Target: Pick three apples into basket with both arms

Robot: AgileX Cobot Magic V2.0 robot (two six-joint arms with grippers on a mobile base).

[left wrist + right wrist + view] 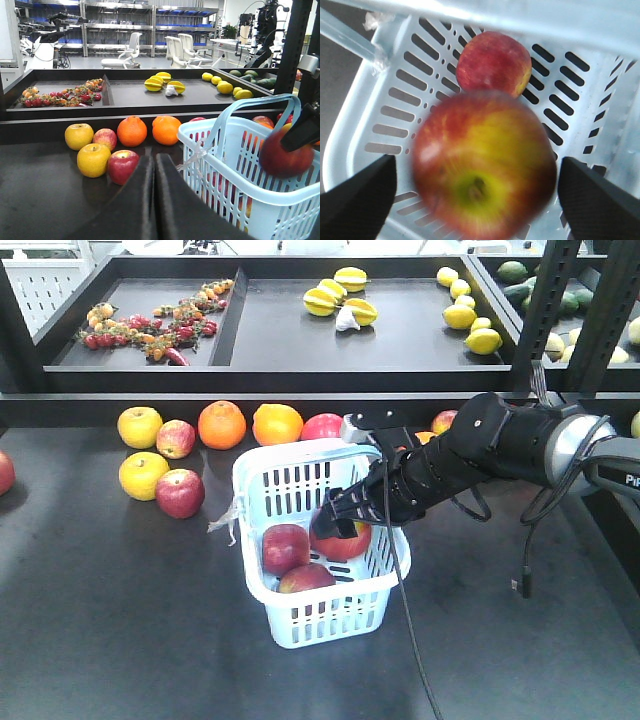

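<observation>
The pale blue basket (300,625) stands mid-table with two red apples (285,547) (307,578) on its floor. My right gripper (337,517) reaches into it from the right, open. A third apple (347,541), red with a yellow-green patch, is just below its fingers. In the right wrist view this apple (482,175) is blurred and sits between the spread fingers of the gripper (476,162) without touching either; another apple (492,62) lies beyond on the basket (350,145). My left gripper (154,167) is shut and empty, held up away from the basket (240,167).
Left of the basket lie loose fruit: red apples (180,492) (176,438), yellow apples (140,426) (143,475) and oranges (222,424) (277,424). More fruit sits behind the basket. A raised black shelf (300,380) with lemons and small tomatoes runs along the back. A cable (400,580) hangs from the right arm.
</observation>
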